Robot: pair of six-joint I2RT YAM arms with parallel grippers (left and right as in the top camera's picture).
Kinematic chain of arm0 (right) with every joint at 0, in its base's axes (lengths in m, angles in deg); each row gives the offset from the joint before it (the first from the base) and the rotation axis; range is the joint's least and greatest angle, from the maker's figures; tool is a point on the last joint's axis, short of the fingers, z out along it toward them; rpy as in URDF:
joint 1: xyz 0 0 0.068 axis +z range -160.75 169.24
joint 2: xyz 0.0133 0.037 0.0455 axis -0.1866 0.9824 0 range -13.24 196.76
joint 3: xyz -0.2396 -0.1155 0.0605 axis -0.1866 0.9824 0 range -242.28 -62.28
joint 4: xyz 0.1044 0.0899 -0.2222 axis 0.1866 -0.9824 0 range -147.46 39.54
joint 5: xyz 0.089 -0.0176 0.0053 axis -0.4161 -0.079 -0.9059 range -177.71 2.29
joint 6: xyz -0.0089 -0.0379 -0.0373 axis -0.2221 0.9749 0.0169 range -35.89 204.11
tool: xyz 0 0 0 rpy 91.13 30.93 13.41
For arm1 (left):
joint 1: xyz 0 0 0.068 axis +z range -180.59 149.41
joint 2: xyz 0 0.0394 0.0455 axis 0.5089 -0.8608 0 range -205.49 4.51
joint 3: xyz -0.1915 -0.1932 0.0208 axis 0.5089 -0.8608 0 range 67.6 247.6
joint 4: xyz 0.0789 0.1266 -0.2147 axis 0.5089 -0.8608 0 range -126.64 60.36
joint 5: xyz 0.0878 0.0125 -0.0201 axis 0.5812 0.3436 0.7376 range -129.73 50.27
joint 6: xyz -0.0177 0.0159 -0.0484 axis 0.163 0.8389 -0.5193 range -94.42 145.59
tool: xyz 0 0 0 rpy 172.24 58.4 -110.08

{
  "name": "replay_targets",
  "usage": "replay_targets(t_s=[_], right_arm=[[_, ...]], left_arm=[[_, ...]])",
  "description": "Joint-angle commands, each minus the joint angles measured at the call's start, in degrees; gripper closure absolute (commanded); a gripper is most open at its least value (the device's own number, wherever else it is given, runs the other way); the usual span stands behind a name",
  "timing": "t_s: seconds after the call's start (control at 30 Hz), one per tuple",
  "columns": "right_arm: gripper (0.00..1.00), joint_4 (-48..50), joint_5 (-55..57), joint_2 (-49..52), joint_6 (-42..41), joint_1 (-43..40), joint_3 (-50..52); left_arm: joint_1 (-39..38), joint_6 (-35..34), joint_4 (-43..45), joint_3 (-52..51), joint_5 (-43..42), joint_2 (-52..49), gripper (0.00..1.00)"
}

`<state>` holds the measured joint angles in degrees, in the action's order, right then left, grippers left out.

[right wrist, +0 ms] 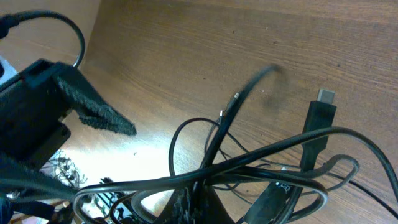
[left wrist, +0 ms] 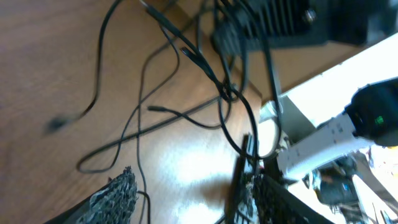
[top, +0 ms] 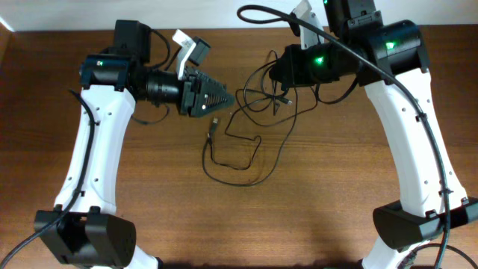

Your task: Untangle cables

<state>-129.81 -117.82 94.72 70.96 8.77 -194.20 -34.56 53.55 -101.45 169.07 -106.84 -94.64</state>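
While the left claw (left wrist: 185,198) stands partly open at the lower edge of its wrist view, one rough finger (left wrist: 118,194) sits low left and the other low right. It grips nothing, though a thin strand runs right against the right-hand finger. From above, this claw sits left of centre and points right, toward the cables (top: 278,96).

The cables form a knot in the upper middle of the overhead frame. A loose loop trails down to the centre of the brown table (top: 336,194), and a small plug (top: 213,127) lies just below the left claw's tip.

The right claw (top: 287,75) sits directly over the knot. In its wrist view several strands bunch across its fingers along the bottom edge, raised off the wood. The closed fingertips show among the strands, but I cannot tell whether the claw is clamped on them.
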Motion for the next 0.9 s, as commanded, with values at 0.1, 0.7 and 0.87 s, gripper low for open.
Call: replay_targets(t_s=[0.1,0.7,0.87], right_arm=[[0.96,-0.37,-0.70,-0.55,0.26,-0.15,0.11],[0.96,-14.62,40.39,-0.26,-5.16,-2.01,0.13],[0.96,-17.97,45.44,1.84,-5.38,-3.69,0.94]], left_arm=[[-1.97,18.05,-7.65,0.37,-1.27,-0.39,0.39],[2.19,-6.56,-1.95,8.70,29.40,-1.18,1.00],[4.52,-21.64,-1.73,15.34,52.19,2.84,1.00]])
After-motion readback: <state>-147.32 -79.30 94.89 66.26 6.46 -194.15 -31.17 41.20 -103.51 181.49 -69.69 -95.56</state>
